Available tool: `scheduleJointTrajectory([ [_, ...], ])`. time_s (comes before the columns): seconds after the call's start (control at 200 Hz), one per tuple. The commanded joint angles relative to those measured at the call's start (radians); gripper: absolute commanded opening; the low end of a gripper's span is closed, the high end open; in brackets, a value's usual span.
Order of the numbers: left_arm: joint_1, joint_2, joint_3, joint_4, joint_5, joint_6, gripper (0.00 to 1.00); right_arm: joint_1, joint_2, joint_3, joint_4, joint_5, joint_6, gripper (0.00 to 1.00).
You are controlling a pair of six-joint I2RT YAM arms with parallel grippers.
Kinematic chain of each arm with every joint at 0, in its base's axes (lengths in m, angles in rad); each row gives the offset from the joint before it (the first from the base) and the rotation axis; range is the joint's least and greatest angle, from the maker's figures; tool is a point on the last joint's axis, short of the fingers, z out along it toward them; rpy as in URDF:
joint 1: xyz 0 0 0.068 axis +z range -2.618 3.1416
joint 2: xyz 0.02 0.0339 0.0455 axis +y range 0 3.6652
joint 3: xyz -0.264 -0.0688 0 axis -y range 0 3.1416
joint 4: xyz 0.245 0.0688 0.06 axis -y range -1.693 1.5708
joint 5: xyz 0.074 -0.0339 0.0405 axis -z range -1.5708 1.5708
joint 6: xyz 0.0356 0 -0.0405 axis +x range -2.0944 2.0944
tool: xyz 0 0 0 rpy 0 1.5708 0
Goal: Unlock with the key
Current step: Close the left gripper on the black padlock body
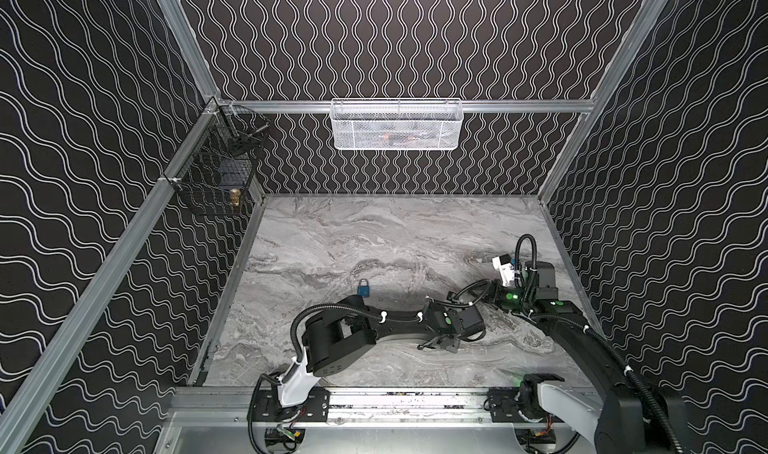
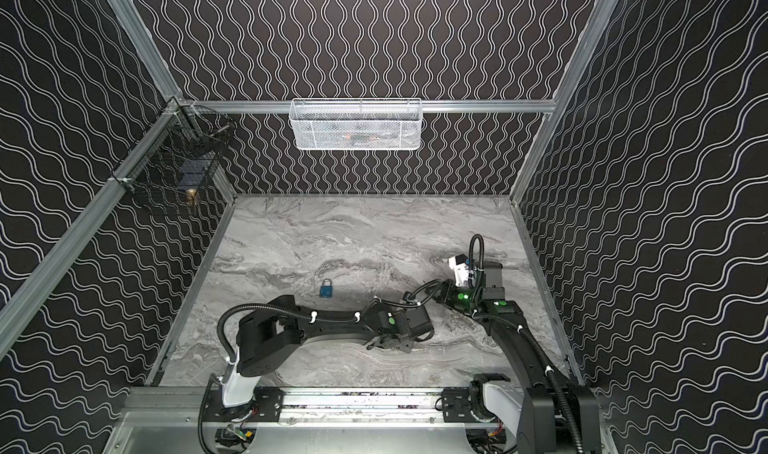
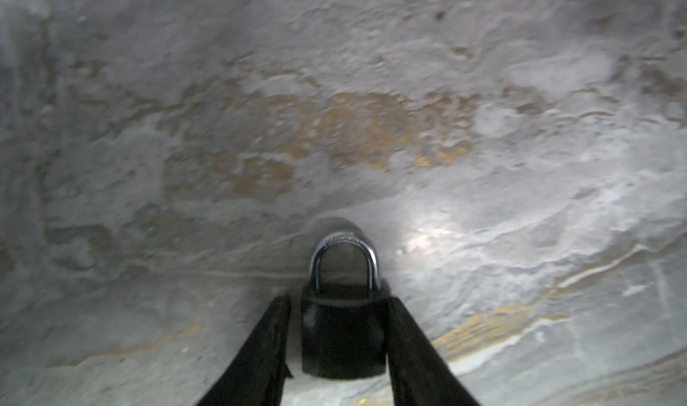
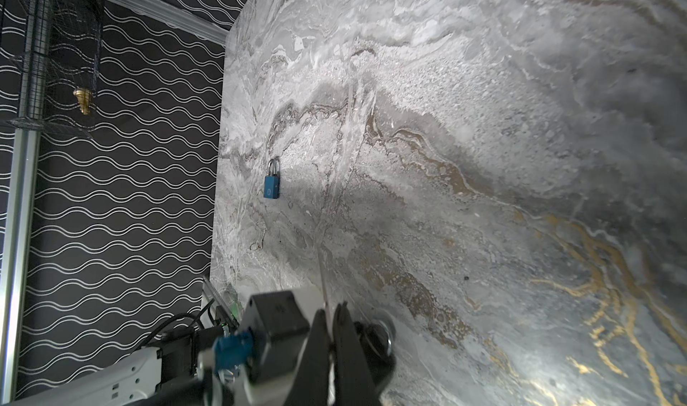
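A black padlock (image 3: 342,333) with a silver shackle (image 3: 344,251) lies flat on the marble table between the fingers of my left gripper (image 3: 339,298). One finger touches the lock body and the other stands a narrow gap off it, so the jaws are open around it. In both top views that gripper (image 1: 440,343) sits low on the table, right of the middle. My right gripper (image 4: 331,307) is shut beside the left wrist. A thin silvery strip (image 4: 322,274), the key seen edge-on, sticks out from its fingertips. The black padlock (image 4: 376,333) shows just behind those fingers.
A blue padlock (image 1: 364,288) (image 4: 272,184) lies on the table (image 1: 374,231) left of the middle, behind the left arm. A white mesh basket (image 1: 395,124) hangs on the back rail. A black wire basket (image 1: 216,169) holding a brass piece (image 1: 235,198) hangs in the left corner.
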Motion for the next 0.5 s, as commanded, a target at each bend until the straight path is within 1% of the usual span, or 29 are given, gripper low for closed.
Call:
scheduleJointTrajectory([
  [0.0, 0.011, -0.025, -0.057, -0.066, 0.011, -0.068, 0.44, 0.003, 0.006, 0.01, 0.006, -0.033, -0.02, 0.0],
  [0.12, 0.03, -0.064, -0.127, -0.055, 0.018, -0.098, 0.43, 0.006, 0.02, 0.009, 0.01, -0.041, -0.019, 0.0],
  [0.29, 0.05, -0.14, -0.229, -0.077, -0.002, -0.17, 0.43, 0.032, 0.032, 0.0, 0.027, -0.042, 0.002, 0.0],
  [0.38, 0.062, -0.189, -0.289, -0.08, -0.004, -0.214, 0.44, 0.072, 0.037, -0.004, 0.035, -0.023, 0.018, 0.0],
  [0.49, 0.082, -0.248, -0.352, -0.096, -0.009, -0.265, 0.44, 0.162, 0.042, -0.006, 0.05, 0.019, 0.052, 0.0],
])
